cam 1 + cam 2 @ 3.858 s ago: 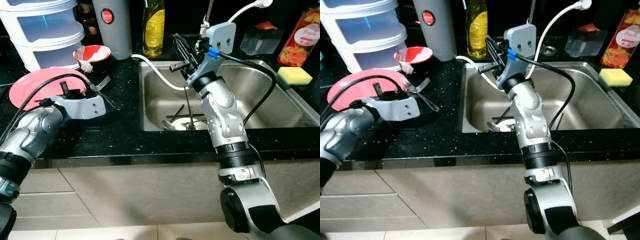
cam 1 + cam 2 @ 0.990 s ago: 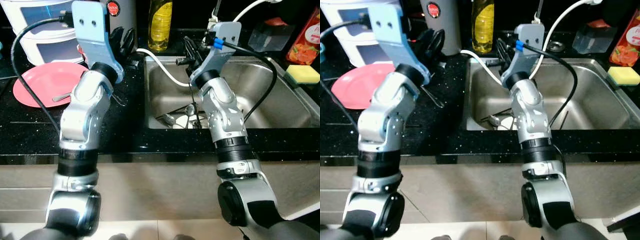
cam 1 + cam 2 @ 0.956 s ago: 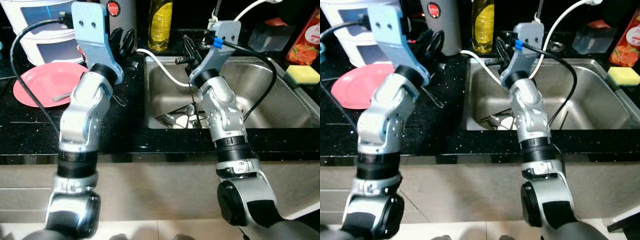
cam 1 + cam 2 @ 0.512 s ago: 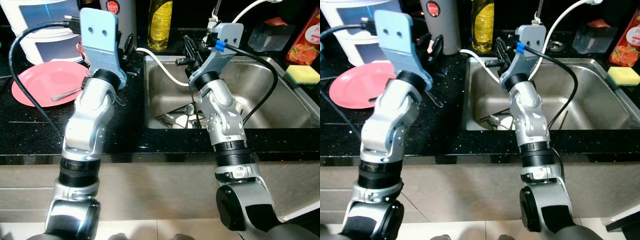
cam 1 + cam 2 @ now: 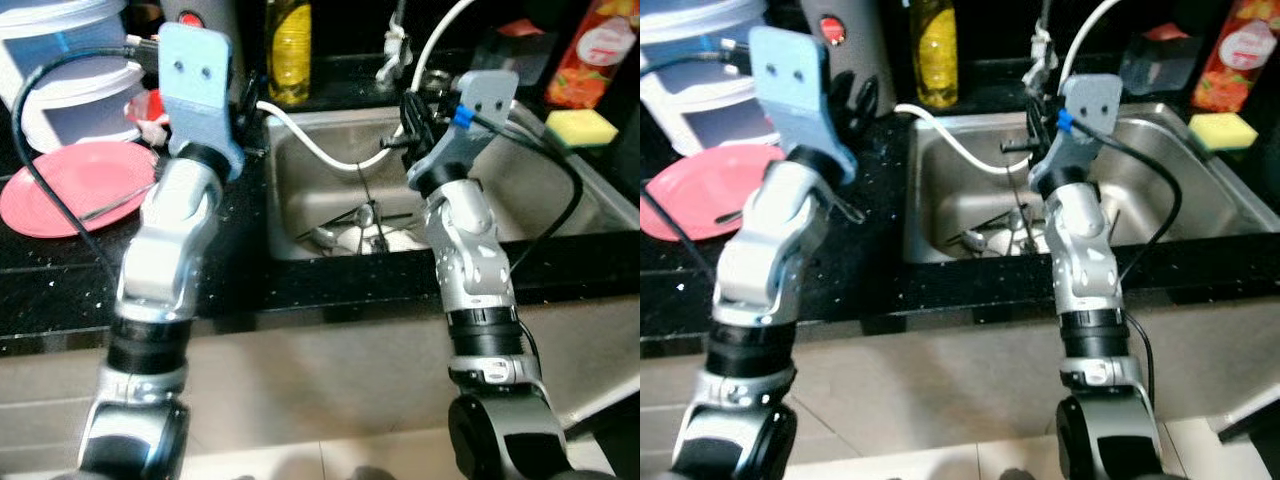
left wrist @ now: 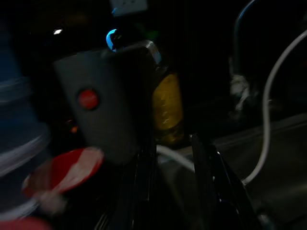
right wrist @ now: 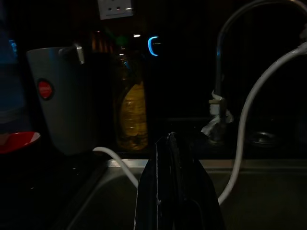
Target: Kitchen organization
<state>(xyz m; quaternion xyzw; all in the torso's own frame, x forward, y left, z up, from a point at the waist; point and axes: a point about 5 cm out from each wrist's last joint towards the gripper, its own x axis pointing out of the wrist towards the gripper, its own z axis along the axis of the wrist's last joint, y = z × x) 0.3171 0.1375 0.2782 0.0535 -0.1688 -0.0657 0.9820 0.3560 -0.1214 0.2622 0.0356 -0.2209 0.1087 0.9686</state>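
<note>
Black speckled counter [image 5: 60, 270] across the middle of the frame, steel sink [image 5: 560, 210] set in it at centre right. Left gripper [image 5: 852, 100] is raised at upper left of centre, over the counter just beside the sink's left rim; its fingers [image 6: 204, 177] stand narrowly apart with nothing between them. Right gripper [image 5: 415, 115] is up at upper centre over the sink's back edge; in the right wrist view its fingers [image 7: 175, 191] are pressed together, empty.

Pink plate [image 5: 60, 185] sits at far left on the counter with a fork or spoon [image 5: 115, 203] lying across its right part, handle reaching off the rim toward the left arm. Red bowl [image 6: 67, 172] is behind the plate, next to a grey canister with a red dot [image 6: 103, 103]. Yellow dish-soap bottle [image 5: 287, 55] at top centre, just right of the canister. White stacked drawers [image 5: 60, 80] in the upper left corner.

Inside the sink: a few utensils [image 5: 345, 225] and something white lying at the bottom left part, probably a dish, too blurred to say. A white hose [image 5: 330, 150] curves from the counter over the sink's back left corner. Yellow sponge [image 5: 578, 125] on the sink's right rim at upper right; red juice carton [image 5: 600, 45] behind it in the top right corner, clear container [image 5: 515, 55] to its left.
</note>
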